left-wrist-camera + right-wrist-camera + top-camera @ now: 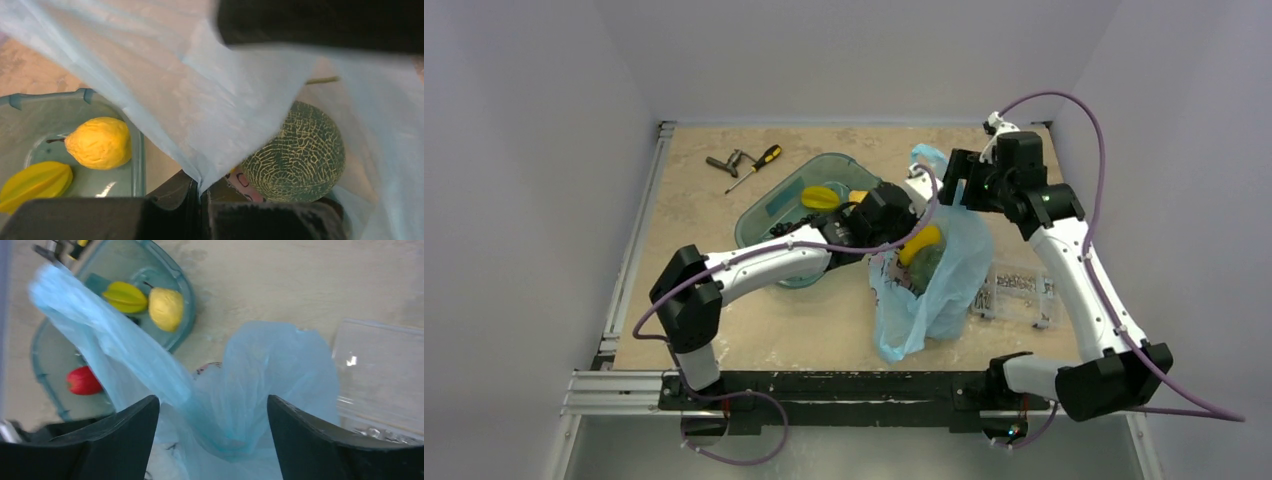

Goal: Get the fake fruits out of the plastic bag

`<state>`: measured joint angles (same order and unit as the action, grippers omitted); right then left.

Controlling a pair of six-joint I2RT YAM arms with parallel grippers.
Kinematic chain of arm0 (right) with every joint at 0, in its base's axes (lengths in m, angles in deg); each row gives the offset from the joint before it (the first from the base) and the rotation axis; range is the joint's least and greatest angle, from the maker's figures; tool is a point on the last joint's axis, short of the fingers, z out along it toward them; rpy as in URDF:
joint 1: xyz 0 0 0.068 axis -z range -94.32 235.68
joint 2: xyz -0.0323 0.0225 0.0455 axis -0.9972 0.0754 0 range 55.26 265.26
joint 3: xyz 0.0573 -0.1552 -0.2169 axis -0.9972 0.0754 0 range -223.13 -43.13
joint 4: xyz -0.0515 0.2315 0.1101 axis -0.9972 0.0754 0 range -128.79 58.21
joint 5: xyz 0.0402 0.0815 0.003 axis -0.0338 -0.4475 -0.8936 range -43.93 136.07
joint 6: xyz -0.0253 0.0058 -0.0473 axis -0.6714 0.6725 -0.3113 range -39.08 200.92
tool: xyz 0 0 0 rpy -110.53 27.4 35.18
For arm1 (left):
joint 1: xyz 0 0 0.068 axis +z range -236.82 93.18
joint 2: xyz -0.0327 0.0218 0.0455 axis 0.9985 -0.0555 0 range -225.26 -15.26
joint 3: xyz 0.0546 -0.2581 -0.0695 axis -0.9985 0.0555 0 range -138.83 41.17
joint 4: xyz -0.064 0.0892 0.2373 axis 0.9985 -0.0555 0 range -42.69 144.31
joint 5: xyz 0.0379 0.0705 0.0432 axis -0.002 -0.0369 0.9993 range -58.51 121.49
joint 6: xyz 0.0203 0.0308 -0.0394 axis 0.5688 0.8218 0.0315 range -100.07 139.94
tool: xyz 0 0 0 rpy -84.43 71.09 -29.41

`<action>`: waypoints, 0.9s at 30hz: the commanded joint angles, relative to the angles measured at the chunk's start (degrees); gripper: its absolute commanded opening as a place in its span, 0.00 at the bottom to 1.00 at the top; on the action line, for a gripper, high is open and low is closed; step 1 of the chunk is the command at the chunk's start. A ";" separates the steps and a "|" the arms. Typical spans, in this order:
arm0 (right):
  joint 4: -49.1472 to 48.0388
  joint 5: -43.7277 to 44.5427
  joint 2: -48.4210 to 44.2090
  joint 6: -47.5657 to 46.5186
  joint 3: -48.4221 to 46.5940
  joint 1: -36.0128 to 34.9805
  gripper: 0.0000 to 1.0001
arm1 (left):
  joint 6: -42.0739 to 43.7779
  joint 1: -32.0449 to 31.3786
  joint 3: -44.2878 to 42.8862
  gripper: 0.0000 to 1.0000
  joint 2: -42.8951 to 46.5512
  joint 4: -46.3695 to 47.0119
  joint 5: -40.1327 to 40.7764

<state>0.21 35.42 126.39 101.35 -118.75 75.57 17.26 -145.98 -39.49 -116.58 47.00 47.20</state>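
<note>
Your left gripper (200, 194) is clenched on the plastic bag (939, 290) rim. Your right gripper (212, 437) stands spread, with film loose between its fingers. Tug harder and the thin film could tear, or the bag could tip.

Inside are two fruits: one green fruit (300, 155) and one yellow mango (921, 243) at its 12 o'clock.

The teal tray (759, 222), at the bag's 9 o'clock, holds one pear (100, 142), one star fruit (35, 182) and one red fruit (82, 381).

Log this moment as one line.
left claw: shut on plastic bag | right claw: open, straddling bag | green fruit, mango: inside bag
</note>
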 commanded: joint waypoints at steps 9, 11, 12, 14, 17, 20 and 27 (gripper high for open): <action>18.51 29.76 -10.49 5.47 2.99 -14.77 0.99 | -23.02 8.28 -3.31 0.00 6.31 -4.82 -25.70; 18.43 35.48 -10.99 8.44 5.82 -18.22 0.99 | -25.27 8.94 -2.98 0.00 6.10 -3.60 -27.62; 18.46 36.74 -10.72 9.67 6.66 -20.08 0.99 | -26.56 9.33 -2.85 0.00 5.82 -3.00 -29.09; 19.79 39.80 -9.56 11.86 7.24 -22.80 0.99 | -28.67 10.33 -2.98 0.00 5.18 -2.18 -31.82; 17.21 42.22 -10.00 11.35 8.60 -24.27 0.99 | -30.83 12.11 -2.51 0.00 4.69 -0.50 -36.26; 7.91 39.95 -10.84 5.97 9.88 -24.01 0.99 | -30.83 13.44 -1.86 0.00 4.91 0.30 -39.95; -9.40 16.10 -4.80 4.35 3.74 -5.55 0.27 | -29.67 14.23 7.34 0.00 7.52 14.92 -48.59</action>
<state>3.97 65.25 118.07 105.98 -109.59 58.54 -11.46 -131.77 -37.18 -112.38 49.54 6.11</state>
